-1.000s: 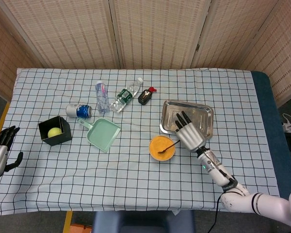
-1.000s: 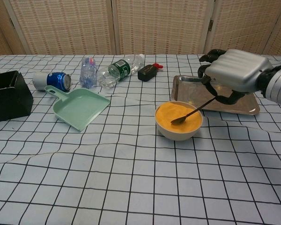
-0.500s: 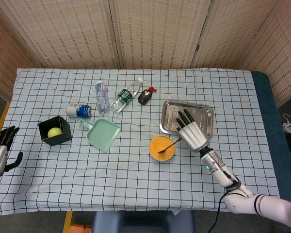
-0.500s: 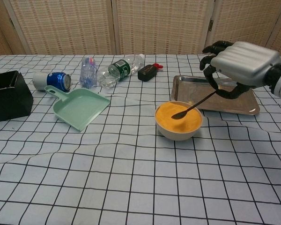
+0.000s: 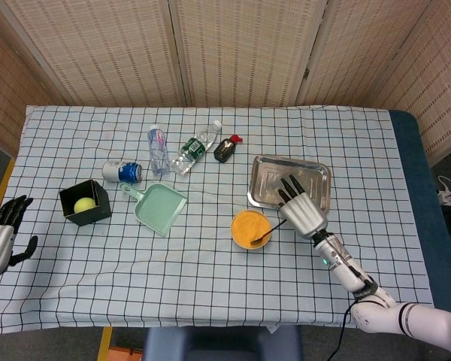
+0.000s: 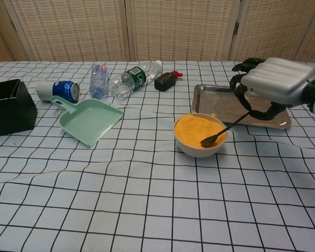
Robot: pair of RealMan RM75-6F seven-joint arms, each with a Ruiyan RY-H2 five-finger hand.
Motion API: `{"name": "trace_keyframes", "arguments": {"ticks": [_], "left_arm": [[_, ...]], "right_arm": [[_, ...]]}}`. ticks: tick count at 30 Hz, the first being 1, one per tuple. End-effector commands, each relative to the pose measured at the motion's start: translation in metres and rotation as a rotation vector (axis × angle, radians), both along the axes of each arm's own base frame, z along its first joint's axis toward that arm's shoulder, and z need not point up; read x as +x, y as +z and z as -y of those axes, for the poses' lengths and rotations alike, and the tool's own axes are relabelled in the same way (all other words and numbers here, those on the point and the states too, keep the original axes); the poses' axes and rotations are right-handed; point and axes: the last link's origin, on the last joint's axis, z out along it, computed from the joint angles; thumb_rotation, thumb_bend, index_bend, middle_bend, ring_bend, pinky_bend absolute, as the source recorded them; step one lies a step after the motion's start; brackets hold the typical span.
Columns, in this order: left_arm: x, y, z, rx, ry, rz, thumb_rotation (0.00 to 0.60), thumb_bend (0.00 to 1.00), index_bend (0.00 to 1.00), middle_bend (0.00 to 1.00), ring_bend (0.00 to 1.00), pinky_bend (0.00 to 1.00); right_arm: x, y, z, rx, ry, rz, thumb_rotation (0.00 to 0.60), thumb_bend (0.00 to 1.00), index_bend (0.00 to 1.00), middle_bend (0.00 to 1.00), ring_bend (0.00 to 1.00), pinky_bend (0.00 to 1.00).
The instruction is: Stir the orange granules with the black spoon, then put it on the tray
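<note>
A white bowl (image 6: 199, 149) (image 5: 241, 239) filled with orange granules (image 6: 194, 127) (image 5: 248, 226) stands in front of the steel tray (image 6: 219, 103) (image 5: 264, 171). My right hand (image 6: 275, 84) (image 5: 303, 212) holds the black spoon (image 6: 223, 131) (image 5: 269, 233) by its handle, just right of the bowl and over the tray's near edge. The spoon slants down to the left, its scoop at the bowl's near right rim. My left hand (image 5: 1, 233) hangs off the table's left edge, holding nothing, fingers loosely curled.
A green dustpan (image 6: 89, 119), a blue can (image 6: 59, 90), two lying plastic bottles (image 6: 131, 77), and a small black bottle with a red cap (image 6: 167, 80) sit across the back left. A black box (image 5: 85, 202) with a yellow ball inside stands at the left.
My right hand has shifted right and toward me, dragging the spoon's scoop from the middle of the granules to the bowl's near right rim. The left hand has stayed put.
</note>
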Motion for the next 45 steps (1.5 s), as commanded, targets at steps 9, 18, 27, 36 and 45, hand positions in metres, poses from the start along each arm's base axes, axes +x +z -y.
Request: {"name": "trace_keyframes", "arguments": {"ticks": [9, 18, 27, 36, 45], "left_arm": [[-0.001, 0.002, 0.000, 0.002, 0.003, 0.003, 0.600, 0.46, 0.00, 0.00, 0.01, 0.19], [-0.002, 0.004, 0.001, 0.001, 0.002, 0.013, 0.600, 0.47, 0.00, 0.00, 0.01, 0.19], [-0.003, 0.006, 0.001, 0.006, 0.002, 0.016, 0.600, 0.47, 0.00, 0.00, 0.01, 0.19], [-0.003, 0.006, 0.002, 0.010, 0.002, 0.016, 0.600, 0.47, 0.00, 0.00, 0.01, 0.19], [-0.002, 0.006, 0.002, 0.009, 0.000, 0.013, 0.600, 0.47, 0.00, 0.00, 0.01, 0.19]], "right_arm": [[0.013, -0.013, 0.005, -0.066, 0.077, -0.042, 0.600, 0.53, 1.00, 0.23, 0.00, 0.01], [0.018, -0.022, 0.007, -0.131, 0.082, -0.059, 0.600, 0.53, 1.00, 0.23, 0.00, 0.01], [0.023, -0.030, 0.008, -0.223, 0.095, -0.037, 0.600, 0.53, 1.00, 0.24, 0.00, 0.01], [0.022, -0.033, 0.009, -0.239, 0.089, -0.017, 0.600, 0.53, 1.00, 0.24, 0.00, 0.01], [0.016, -0.015, 0.004, -0.204, 0.073, 0.037, 0.600, 0.53, 1.00, 0.24, 0.00, 0.01]]}}
